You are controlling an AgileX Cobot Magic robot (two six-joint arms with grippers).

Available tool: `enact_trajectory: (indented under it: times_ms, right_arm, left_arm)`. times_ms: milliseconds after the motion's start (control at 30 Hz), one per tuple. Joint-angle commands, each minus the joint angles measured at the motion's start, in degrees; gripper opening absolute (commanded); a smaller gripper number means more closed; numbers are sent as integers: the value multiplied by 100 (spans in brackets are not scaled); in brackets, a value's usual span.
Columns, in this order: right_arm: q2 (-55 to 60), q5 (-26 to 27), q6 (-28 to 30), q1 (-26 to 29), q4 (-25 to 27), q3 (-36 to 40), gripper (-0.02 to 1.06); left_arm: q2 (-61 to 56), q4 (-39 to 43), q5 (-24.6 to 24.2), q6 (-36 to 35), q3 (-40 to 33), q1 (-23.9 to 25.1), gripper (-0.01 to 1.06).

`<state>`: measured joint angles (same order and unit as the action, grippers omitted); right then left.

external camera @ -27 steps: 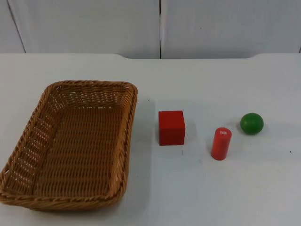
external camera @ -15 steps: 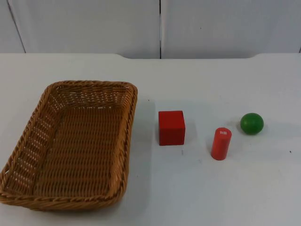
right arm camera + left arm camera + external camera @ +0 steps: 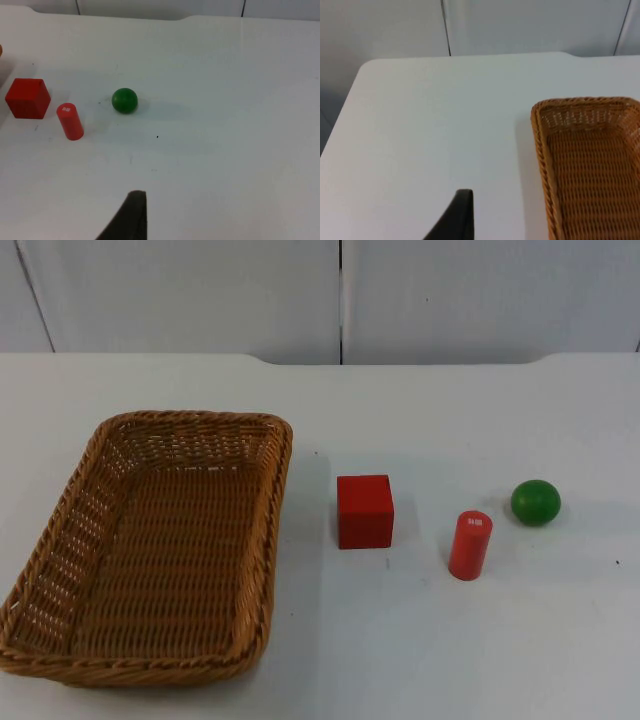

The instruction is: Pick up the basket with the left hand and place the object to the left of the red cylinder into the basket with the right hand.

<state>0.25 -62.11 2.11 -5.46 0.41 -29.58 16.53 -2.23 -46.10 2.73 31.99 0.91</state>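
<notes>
where the white table [image 3: 420, 640] lies bare between basket and cylinder, sits a red cube [image 3: 365, 511], flat on one face, touched by nothing. just right of it, apart, stands the red cylinder [image 3: 470, 545], upright with a slight lean, a small pale mark on its top end. beyond that, further right and a little nearer the wall, rests a green ball [image 3: 535, 502], near the cylinder but not touching. well to the cube's left lies the wicker basket [image 3: 60, 540], rectangular, flat on the table, nothing inside. behind everything runs the grey partition wall [image 3: 200, 295].

seen from the left wrist: the basket's corner [image 3: 540, 130], and one black fingertip of the left gripper [image 3: 457, 217] above bare table, off the basket's outer side, holding nothing; how far open, cannot tell. seen from the right wrist: cube [image 3: 28, 98], cylinder [image 3: 70, 121] and ball [image 3: 124, 100] in a row, and one black fingertip of the right gripper [image 3: 131, 217] over bare table, well short of them, holding nothing; opening likewise cannot tell.
</notes>
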Motion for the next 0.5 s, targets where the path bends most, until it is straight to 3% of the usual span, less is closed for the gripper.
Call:
enact_trajectory:
  times_ms: [0, 467]
  right_arm:
    - [-25, 36, 12, 22, -1, 1, 105]
    - [-25, 36, 12, 22, -1, 1, 105]
  left_arm:
    - [69, -142, 207, -20, 33, -21, 105]
    - [417, -142, 450, -9, 48, -21, 105]
